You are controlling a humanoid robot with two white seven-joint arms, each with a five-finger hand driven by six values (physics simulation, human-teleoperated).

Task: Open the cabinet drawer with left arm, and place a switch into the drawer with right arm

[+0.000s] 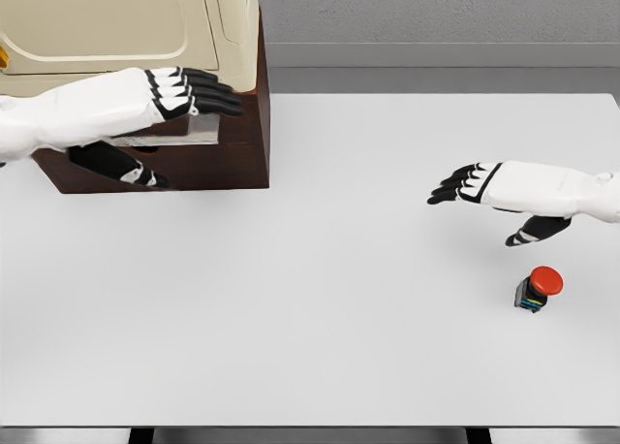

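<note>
At upper left the left robot hand (pixel 189 93), fingers flat and empty, reaches over the cabinet (pixel 218 158) drawer and should hook its front squarely, while the switch (pixel 539 289) waits at lower right on the counter (pixel 310 299).

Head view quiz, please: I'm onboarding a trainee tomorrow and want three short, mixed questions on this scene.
1. True or false: the right robot hand is gripping the switch.
2. Which robot hand is at the cabinet? A) left B) right C) neither
3. Fill in: the switch's button is coloured ____.

Key: 1. False; its fingers are spread, and the switch stands apart on the table. 2. A; the left robot hand reaches across the cabinet's front. 3. Red.
</note>
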